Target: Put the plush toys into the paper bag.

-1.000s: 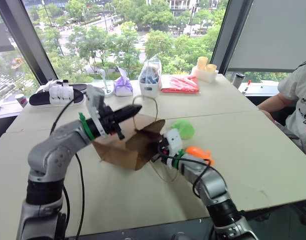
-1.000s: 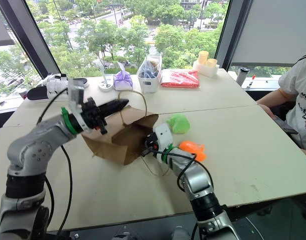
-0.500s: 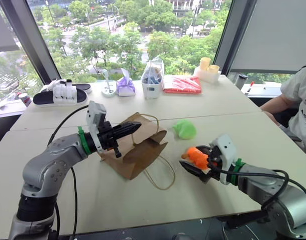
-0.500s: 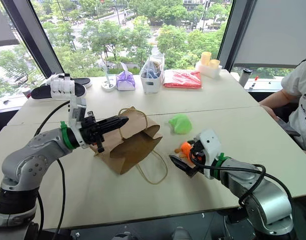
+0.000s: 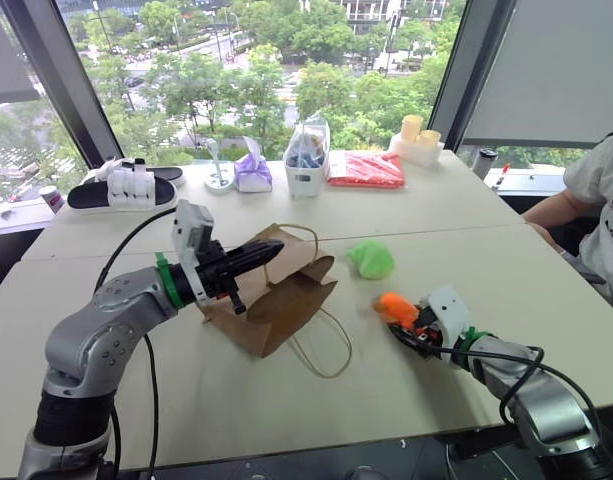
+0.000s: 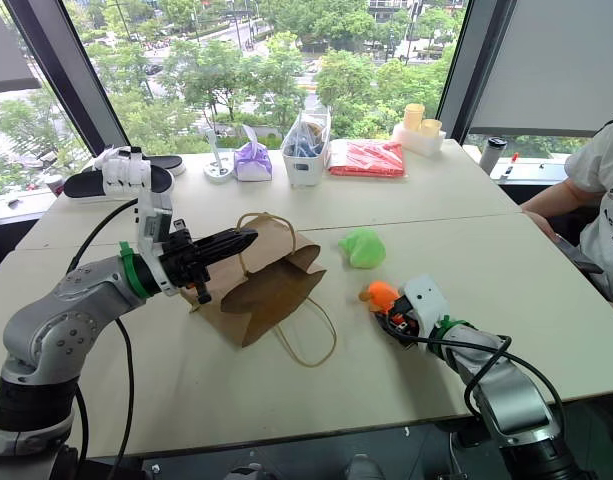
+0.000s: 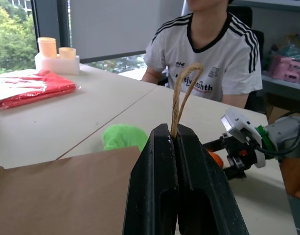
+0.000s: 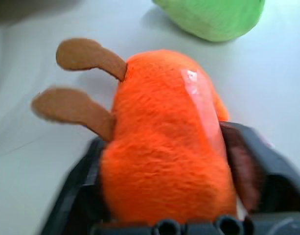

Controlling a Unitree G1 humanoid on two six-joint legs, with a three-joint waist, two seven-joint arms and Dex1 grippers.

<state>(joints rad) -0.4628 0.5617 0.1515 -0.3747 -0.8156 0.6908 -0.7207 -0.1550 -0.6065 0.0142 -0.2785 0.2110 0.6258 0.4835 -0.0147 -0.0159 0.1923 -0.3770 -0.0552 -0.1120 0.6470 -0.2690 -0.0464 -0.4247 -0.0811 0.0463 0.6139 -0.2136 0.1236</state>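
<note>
On the left, the left gripper (image 5: 254, 257) is clamped tight on one tan cord handle (image 7: 181, 95), whose loop stands up out of the closed black fingers in the left wrist view, and so props the brown paper bag (image 5: 276, 295) by its rim. The bag lies tilted on the pale table (image 5: 286, 400), its second handle trailing slack on the tabletop beside it; how wide the mouth stands, and whether anything is inside, cannot be made out from the head views. Right of the bag, well clear of both arms, the light green plush toy (image 5: 371, 259) sits on the table. Farther right and nearer the robot, the right gripper (image 5: 411, 325) has the bright orange plush toy (image 8: 164, 137) between its partly spread fingers, the toy's body bedded between them and its two brown ear-like tabs pointing away from the wrist; the fingers flank it closely, though whether they actually press it is hard to judge. The relation that counts is that the bag's mouth lies to the left of the orange toy, across bare table, so the right arm, the nearer one, would probably carry it leftward. A seated person's white shirt (image 7: 208, 54) is cut off at the far right.
</note>
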